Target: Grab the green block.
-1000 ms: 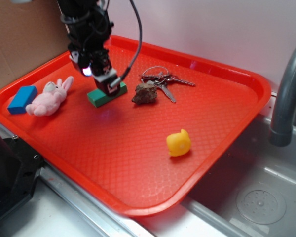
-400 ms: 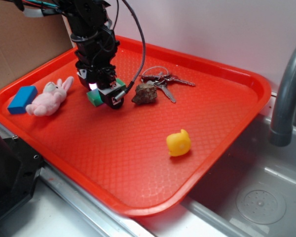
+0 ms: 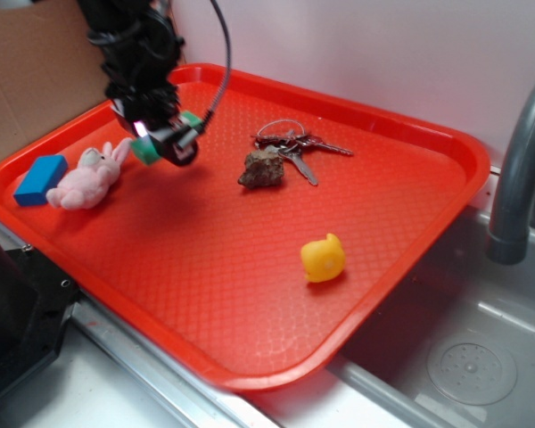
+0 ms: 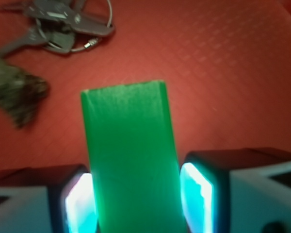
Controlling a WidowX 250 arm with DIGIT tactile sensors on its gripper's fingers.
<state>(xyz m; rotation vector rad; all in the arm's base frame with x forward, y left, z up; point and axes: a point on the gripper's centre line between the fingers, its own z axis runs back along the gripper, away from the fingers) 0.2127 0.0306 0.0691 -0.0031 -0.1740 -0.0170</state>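
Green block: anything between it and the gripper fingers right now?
Nothing visible. The wrist view shows the green block directly between the two finger pads, and in the exterior view the gripper holds it above the red tray.

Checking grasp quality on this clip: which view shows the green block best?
The wrist view: the green block is in the middle of the frame, clamped between the gripper's glowing pads. The exterior view shows only its green ends beside the gripper, lifted off the red tray.

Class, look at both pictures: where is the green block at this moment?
The green block is clamped in the hand, lifted above the red tray near its back-left corner, just right of the pink bunny; the wrist view shows fingers on both sides.
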